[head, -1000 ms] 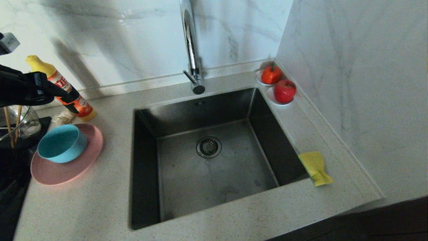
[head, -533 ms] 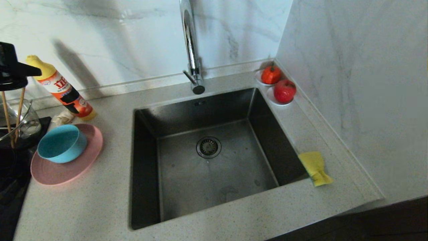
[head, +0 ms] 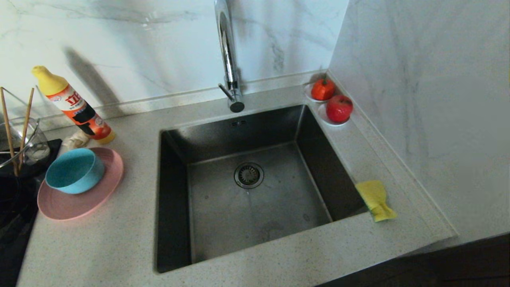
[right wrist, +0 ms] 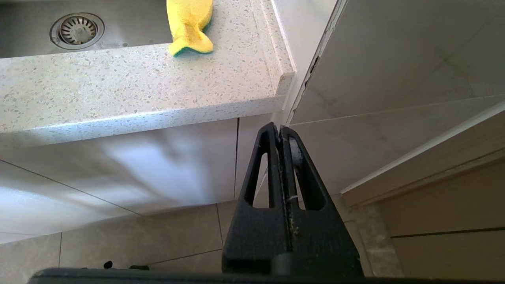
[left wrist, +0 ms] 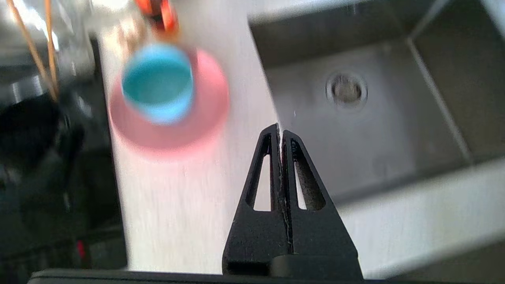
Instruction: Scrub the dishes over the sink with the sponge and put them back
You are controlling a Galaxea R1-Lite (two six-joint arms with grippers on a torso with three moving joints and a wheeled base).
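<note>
We note the left gripper (left wrist: pixel 280 132) has left the chopsticks (head: pixel 16 127), which now stand free in the glass jar (head: pixel 28 139) left of the sink (head: pixel 247 183); its fingers are pressed together, empty. Bowl (head: pixel 74 170) sits on the plate (head: pixel 79 195), left of the sink. Sponge (head: pixel 375 199) lies at the sink's right rim. Right gripper (right wrist: pixel 280 132) hangs below the counter, fingers together. We judge everything returned.

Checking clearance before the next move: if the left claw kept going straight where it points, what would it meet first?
Probably the bare speckled stone countertop between the matte pink plate and the dark steel sink. The shut left claw points there, though depth is unclear.
</note>
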